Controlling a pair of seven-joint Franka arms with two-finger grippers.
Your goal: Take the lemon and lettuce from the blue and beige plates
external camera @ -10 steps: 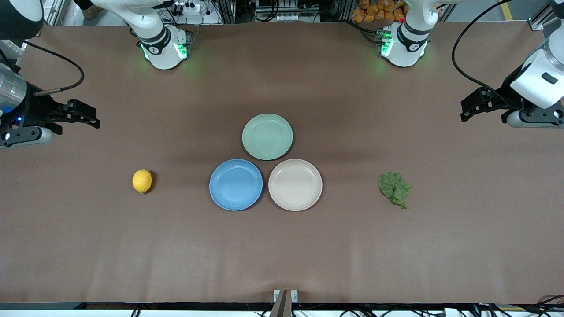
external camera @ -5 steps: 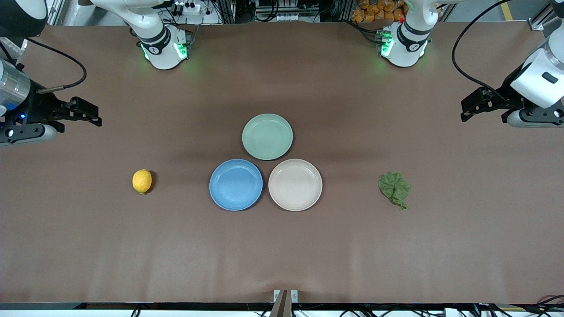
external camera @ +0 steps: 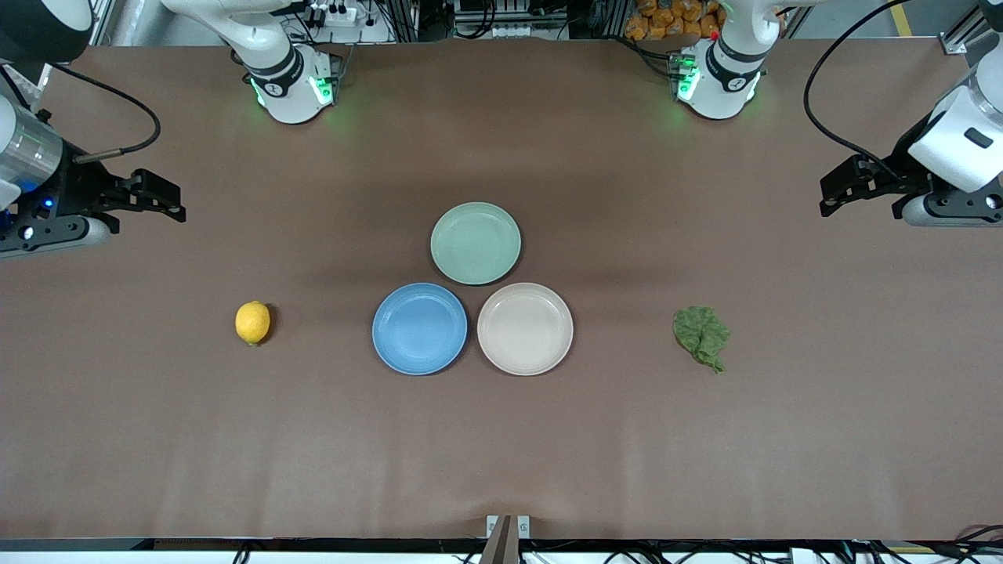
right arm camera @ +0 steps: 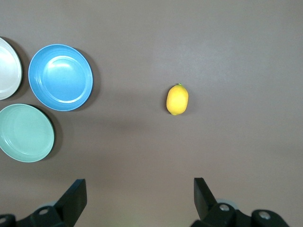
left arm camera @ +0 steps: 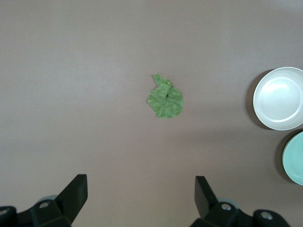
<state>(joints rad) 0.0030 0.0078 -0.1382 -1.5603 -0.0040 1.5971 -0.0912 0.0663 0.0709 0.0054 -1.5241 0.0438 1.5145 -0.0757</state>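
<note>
The lemon [external camera: 252, 322] lies on the bare table toward the right arm's end, apart from the empty blue plate [external camera: 419, 329]. The lettuce [external camera: 701, 335] lies on the table toward the left arm's end, apart from the empty beige plate [external camera: 525, 329]. The two plates lie side by side with a narrow gap between them. My right gripper [external camera: 174, 202] is open and empty, up in the air at its end of the table; its wrist view shows the lemon [right arm camera: 177, 100] and blue plate [right arm camera: 60, 77]. My left gripper [external camera: 824, 196] is open and empty, up at its end; its wrist view shows the lettuce [left arm camera: 164, 99] and beige plate [left arm camera: 279, 98].
An empty mint-green plate [external camera: 476, 243] sits close to both plates, farther from the front camera. The brown table [external camera: 501, 454] stretches wide around them. The arm bases [external camera: 290, 86] stand along the table's edge by the robots.
My right gripper has shifted slightly toward the table's middle and the robots' side. The left arm, plates, lemon and lettuce have not moved.
</note>
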